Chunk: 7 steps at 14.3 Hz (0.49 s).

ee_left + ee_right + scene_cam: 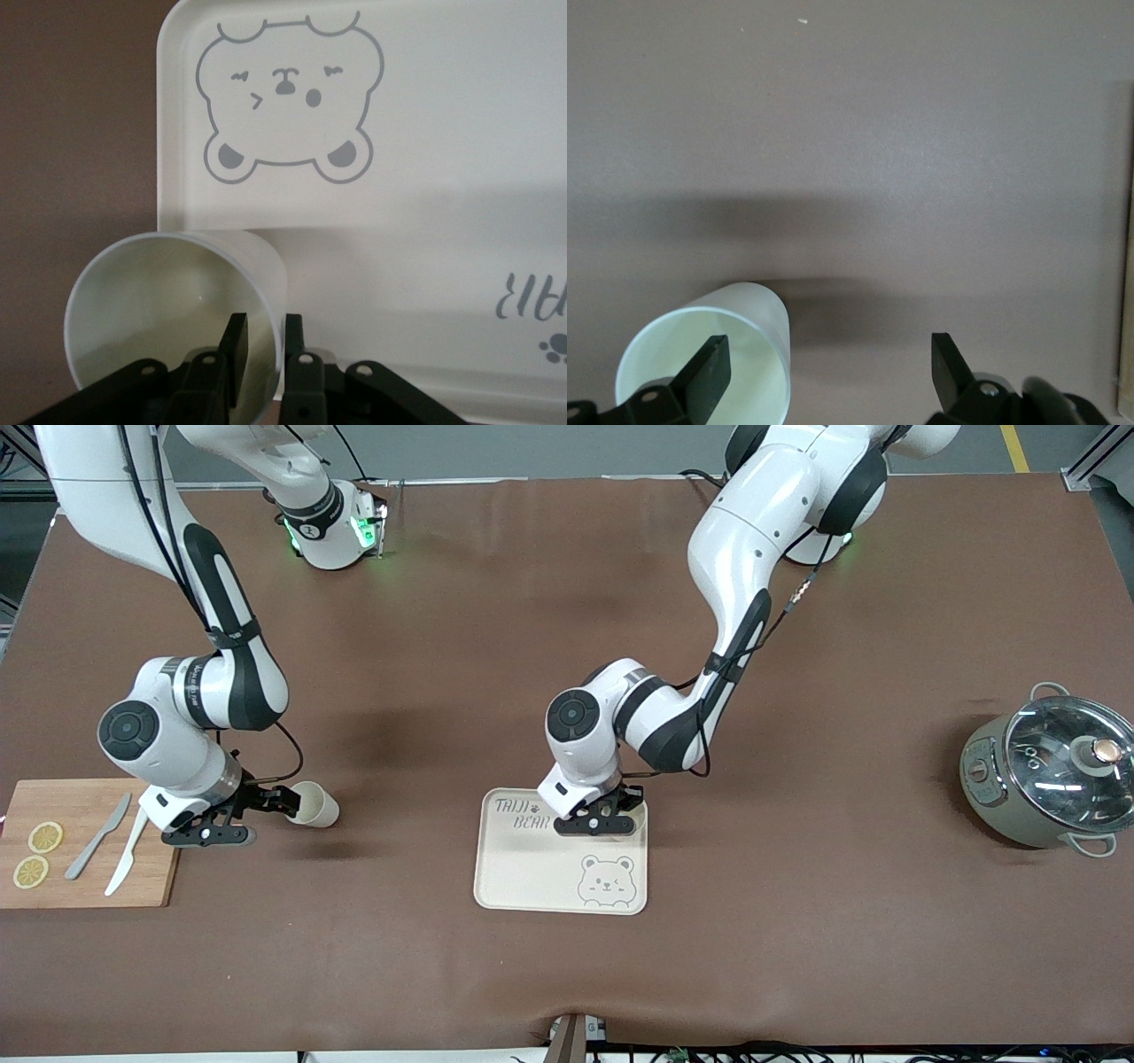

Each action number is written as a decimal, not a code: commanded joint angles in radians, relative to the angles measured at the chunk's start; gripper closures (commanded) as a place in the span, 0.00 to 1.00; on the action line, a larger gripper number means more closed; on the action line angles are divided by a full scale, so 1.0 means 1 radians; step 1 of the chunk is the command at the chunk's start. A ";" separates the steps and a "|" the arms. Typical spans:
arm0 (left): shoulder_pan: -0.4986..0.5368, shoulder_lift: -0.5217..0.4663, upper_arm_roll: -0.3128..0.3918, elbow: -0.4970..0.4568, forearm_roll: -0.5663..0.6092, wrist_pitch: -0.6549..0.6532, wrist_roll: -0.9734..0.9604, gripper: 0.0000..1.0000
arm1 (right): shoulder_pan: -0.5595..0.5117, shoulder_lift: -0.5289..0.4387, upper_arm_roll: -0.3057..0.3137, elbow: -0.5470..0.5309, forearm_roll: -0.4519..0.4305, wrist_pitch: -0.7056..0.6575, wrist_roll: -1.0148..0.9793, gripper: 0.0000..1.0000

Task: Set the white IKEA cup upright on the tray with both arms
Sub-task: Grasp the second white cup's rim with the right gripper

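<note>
A steel lidded pot [1048, 779] sits well apart at the left arm's end of the brown surface [443, 646]; at the right arm's end lies a bamboo cutting board [89, 846] with two lemon slices [37, 854], a grey knife [97, 836] and a white knife [127, 853]; nothing stands between the two cups and the cream tray [532, 868].

The left arm bends down from its base with its wrist low over the tray's edge; the left gripper [263, 341] has its jaws part open around the rim of a white cup [168, 310], one finger inside the mouth and one outside; this cup is upright, its mouth toward the wrist camera, over the tray's corner beside the bear drawing [288, 106].

The right arm crouches low beside the board; the right gripper [828, 363] has its jaws released and spread wide; a second white cup [709, 354] stands upright on the surface, one finger at its mouth, the other well clear.

The tray reads "TAIJI BEAR" [523, 813].
</note>
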<state>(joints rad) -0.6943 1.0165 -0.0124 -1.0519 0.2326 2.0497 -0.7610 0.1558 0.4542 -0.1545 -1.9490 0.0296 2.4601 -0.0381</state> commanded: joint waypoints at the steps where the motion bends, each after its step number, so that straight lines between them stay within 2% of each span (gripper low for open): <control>1: 0.002 -0.015 0.002 0.029 -0.033 -0.055 0.045 0.76 | -0.012 -0.009 0.001 -0.022 0.004 0.013 -0.031 0.00; 7: 0.002 -0.027 0.002 0.049 -0.033 -0.103 0.049 0.76 | 0.008 0.035 0.001 -0.034 0.004 0.075 -0.029 0.00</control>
<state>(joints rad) -0.6923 1.0073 -0.0124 -1.0108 0.2220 1.9854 -0.7359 0.1561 0.4700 -0.1537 -1.9737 0.0296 2.4953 -0.0522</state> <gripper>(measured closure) 0.762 0.000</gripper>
